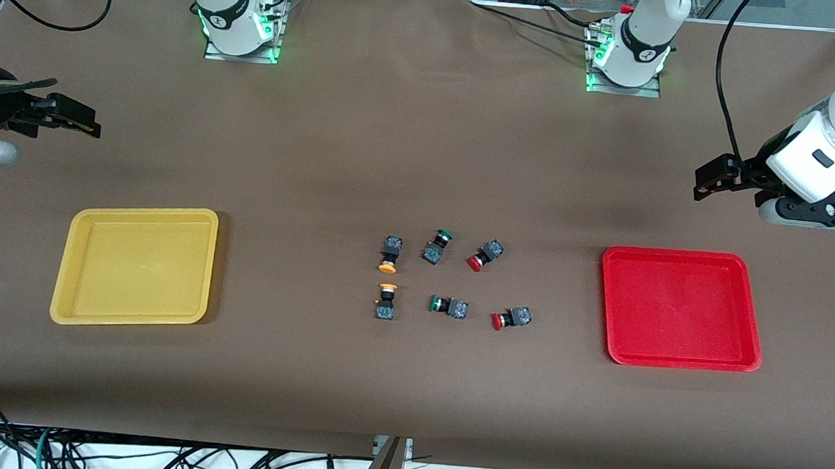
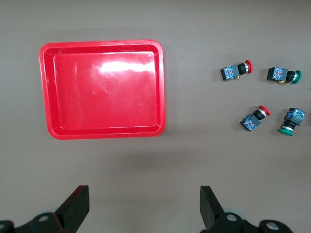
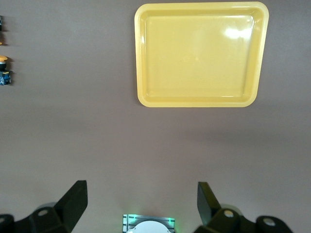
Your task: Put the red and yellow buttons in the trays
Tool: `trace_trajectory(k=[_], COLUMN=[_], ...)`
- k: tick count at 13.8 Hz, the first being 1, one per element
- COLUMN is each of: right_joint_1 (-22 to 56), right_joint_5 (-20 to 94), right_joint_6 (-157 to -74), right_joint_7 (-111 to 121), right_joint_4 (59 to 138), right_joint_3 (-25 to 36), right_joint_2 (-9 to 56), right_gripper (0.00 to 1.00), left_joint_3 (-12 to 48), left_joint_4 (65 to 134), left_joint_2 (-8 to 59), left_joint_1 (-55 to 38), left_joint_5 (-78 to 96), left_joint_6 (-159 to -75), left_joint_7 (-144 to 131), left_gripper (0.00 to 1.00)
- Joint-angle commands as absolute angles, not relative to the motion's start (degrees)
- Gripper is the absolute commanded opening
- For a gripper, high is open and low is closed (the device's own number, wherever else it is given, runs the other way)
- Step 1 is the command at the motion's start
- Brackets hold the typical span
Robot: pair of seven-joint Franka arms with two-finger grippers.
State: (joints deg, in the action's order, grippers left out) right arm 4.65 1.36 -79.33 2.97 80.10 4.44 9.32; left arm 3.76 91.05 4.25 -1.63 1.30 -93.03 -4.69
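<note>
While both claws [image 2: 143, 208] [image 3: 141, 204] hang apart, brown table [image 1: 422, 155], cables [image 1: 157, 458] along edge.

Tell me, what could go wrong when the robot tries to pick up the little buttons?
1. The green buttons lie right among the red buttons and yellow buttons, so a gripper might bump or grab a wrong one.
2. The buttons lie tipped on their sides with round caps, so one may roll or slip from the fingers.
3. Both the left gripper and right gripper, open now, must reach the same cluster and could crowd each other.
</note>
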Motion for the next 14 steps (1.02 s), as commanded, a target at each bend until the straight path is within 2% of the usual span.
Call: trace_trajectory(k=[1,14], right_joint_1=[4.5,4.4], right_joint_5=[0.9,0.7], right_joint_6=[-79.0,-79.7], right_joint_7=[3.4,3.4], right_joint_4=[79.4,79.3], right_joint_3=[4.1,4.1], right_joint_2=[9.1,9.6], right_gripper=[1.0,1.0], left_joint_3=[3.6,3.6], left_joint_4=[89.1,89.4], left_joint_2=[5.1,5.2], left_joint_1=[-1.5,-1.4], left_joint_5=[2.6,2.7], left_joint_6=[-91.4,-91.3], left_joint_7=[-4.6,-4.7], left_gripper=[1.0,1.0])
